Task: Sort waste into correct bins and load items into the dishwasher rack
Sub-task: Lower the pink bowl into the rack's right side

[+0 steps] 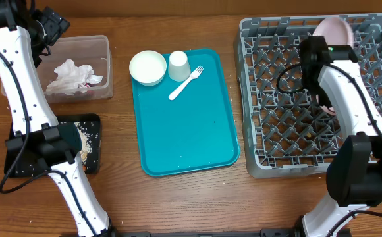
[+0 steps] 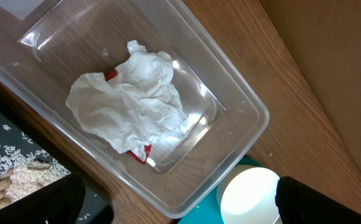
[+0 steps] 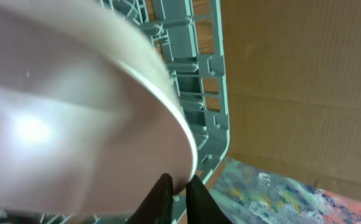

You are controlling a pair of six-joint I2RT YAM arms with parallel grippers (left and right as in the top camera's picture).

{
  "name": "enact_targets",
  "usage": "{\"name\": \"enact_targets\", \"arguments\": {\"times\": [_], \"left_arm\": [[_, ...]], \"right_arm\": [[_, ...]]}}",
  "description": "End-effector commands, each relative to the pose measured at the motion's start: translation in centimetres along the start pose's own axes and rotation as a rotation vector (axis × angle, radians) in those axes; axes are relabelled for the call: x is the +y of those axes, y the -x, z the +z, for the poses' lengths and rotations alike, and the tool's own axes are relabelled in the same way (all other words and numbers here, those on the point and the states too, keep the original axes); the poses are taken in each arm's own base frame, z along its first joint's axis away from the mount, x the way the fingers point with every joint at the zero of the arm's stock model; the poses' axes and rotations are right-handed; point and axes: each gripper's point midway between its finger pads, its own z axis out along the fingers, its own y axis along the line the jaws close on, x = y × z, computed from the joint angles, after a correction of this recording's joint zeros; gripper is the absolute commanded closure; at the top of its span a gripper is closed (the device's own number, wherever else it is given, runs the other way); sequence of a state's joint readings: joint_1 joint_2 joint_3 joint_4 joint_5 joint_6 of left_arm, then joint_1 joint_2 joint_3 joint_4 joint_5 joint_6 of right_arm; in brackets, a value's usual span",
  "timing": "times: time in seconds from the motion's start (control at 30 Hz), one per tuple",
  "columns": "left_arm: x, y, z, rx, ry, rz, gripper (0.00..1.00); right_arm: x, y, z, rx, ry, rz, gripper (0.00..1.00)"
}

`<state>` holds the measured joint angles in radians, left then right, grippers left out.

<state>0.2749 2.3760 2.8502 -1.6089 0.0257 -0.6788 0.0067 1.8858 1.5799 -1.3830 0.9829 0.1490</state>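
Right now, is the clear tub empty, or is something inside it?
Not empty: the clear tub holds crumpled white napkins, and a red wrapper peeks out under them.

Three cams here. The overhead one hangs above the table (image 1: 178,210) and looks straight down, far enough back to take in everything from the tub (image 1: 108,66) on the left to the rack (image 1: 257,99) on the right. The left wrist cam sits close over the tub (image 2: 230,81), tilted, also catching a corner of the black tray (image 2: 6,134) and the bowl (image 2: 250,196). The overhead has all of those too. The right wrist cam is jammed right up against the plate (image 3: 75,124), so it's blurry, facing out past the rack wall (image 3: 196,62). The overhead shares that far corner.
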Motion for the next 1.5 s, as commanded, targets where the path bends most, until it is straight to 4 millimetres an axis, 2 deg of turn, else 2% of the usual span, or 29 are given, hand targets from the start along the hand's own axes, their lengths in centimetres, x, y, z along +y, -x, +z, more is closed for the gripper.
{"name": "enact_targets", "arguments": {"times": [0.0, 0.2, 0.27, 0.47, 0.53, 0.63, 0.73, 0.77, 0.83, 0.87, 0.9, 0.93, 1.0, 1.03, 1.2, 1.27, 1.37, 1.47], "left_arm": [[-0.1, -0.2, -0.1, -0.001, 0.005, 0.000, 0.00], [-0.1, -0.2, -0.1, -0.001, 0.005, 0.000, 0.00], [-0.1, -0.2, -0.1, -0.001, 0.005, 0.000, 0.00], [-0.1, -0.2, -0.1, -0.002, 0.005, 0.000, 0.00], [-0.1, -0.2, -0.1, -0.002, 0.005, 0.000, 0.00], [-0.1, -0.2, -0.1, -0.002, 0.005, 0.000, 0.00], [-0.1, -0.2, -0.1, -0.001, 0.005, 0.000, 0.00], [-0.1, -0.2, -0.1, -0.001, 0.005, 0.000, 0.00], [-0.1, -0.2, -0.1, -0.001, 0.005, 0.000, 0.00], [-0.1, -0.2, -0.1, -0.001, 0.005, 0.000, 0.00], [-0.1, -0.2, -0.1, -0.001, 0.005, 0.000, 0.00], [-0.1, -0.2, -0.1, -0.001, 0.005, 0.000, 0.00], [-0.1, -0.2, -0.1, -0.002, 0.005, 0.000, 0.00], [-0.1, -0.2, -0.1, -0.001, 0.005, 0.000, 0.00], [-0.1, -0.2, -0.1, -0.001, 0.005, 0.000, 0.00], [-0.1, -0.2, -0.1, -0.002, 0.005, 0.000, 0.00], [-0.1, -0.2, -0.1, -0.002, 0.005, 0.000, 0.00], [-0.1, -0.2, -0.1, -0.002, 0.005, 0.000, 0.00]], "right_arm": [[-1.3, -0.2, -0.8, -0.027, -0.053, 0.008, 0.89], [-5.5, -0.9, -1.4, -0.036, -0.276, 0.025, 0.89], [-5.7, -1.5, -1.3, -0.025, -0.280, 0.080, 0.90], [-2.8, -1.8, -0.7, 0.014, -0.117, 0.151, 0.90], [-1.9, -1.8, -0.6, 0.024, -0.066, 0.168, 0.87], [0.4, -1.6, -0.6, 0.046, 0.058, 0.204, 0.84], [4.1, -1.3, -1.5, 0.084, 0.284, 0.259, 0.84], [4.5, -1.1, -1.9, 0.084, 0.326, 0.281, 0.84], [3.9, -0.2, -3.0, 0.068, 0.380, 0.363, 0.84], [3.5, 0.1, -3.4, 0.059, 0.398, 0.380, 0.80], [3.0, 0.7, -4.2, 0.042, 0.435, 0.407, 0.62], [2.6, 1.3, -5.4, 0.026, 0.498, 0.437, 0.35], [2.8, 2.1, -7.2, 0.006, 0.610, 0.460, 0.10], [2.9, 2.5, -7.8, 0.000, 0.646, 0.467, 0.07], [3.8, 4.1, -7.5, -0.063, 0.716, 0.398, 0.08], [4.4, 4.9, -7.1, -0.098, 0.780, 0.338, 0.17], [3.7, 4.9, -5.1, -0.075, 0.778, 0.378, 0.32], [2.9, 4.7, -3.6, -0.033, 0.850, 0.438, 0.38]]}}
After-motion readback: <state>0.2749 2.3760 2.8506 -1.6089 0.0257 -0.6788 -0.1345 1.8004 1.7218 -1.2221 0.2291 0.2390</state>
